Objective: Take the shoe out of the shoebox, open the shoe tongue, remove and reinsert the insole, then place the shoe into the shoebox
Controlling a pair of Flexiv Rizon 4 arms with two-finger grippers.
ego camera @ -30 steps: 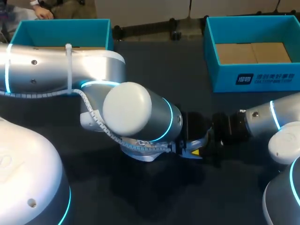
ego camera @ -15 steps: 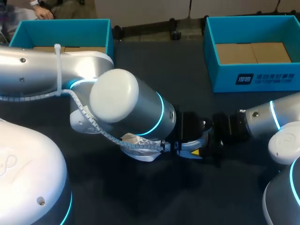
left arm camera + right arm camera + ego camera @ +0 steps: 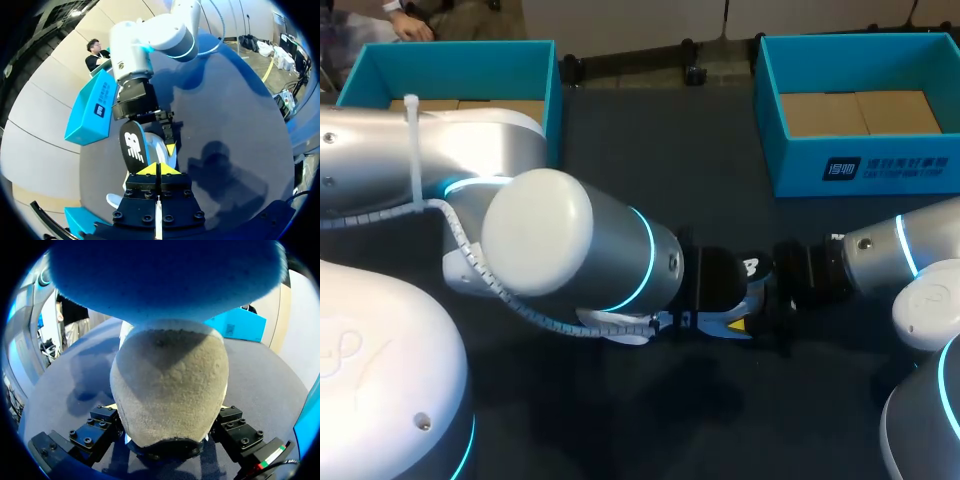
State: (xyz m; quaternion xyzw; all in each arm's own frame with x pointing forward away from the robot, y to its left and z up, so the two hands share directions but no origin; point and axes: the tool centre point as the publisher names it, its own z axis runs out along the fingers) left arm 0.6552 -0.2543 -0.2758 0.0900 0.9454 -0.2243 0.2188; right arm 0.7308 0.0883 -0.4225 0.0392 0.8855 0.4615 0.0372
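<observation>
Desk (image 3: 650,170): dark, matte surface. The shoe (image 3: 161,150) sits mid-desk between the two arms, outside both boxes. Its upper is pale, white and light blue, and mostly hidden.

The insole (image 3: 132,145) stands nearly upright out of the shoe. It is a flat, elongated oval. The smooth black top face carries a white logo and is turned toward the left arm. The reverse face, seen from the right wrist, is blue and fuzzy.

Left claw (image 3: 157,169): yellow tips pressed together, with the insole's near end just beside them. Can't tell whether they nip its edge.

Right claw (image 3: 767,300): at the shoe's far side. Can't tell if it grips.

Left teal box (image 3: 450,55) and right teal box (image 3: 860,170) sit at the far corners. Both have straight walls and brown cardboard floors.
</observation>
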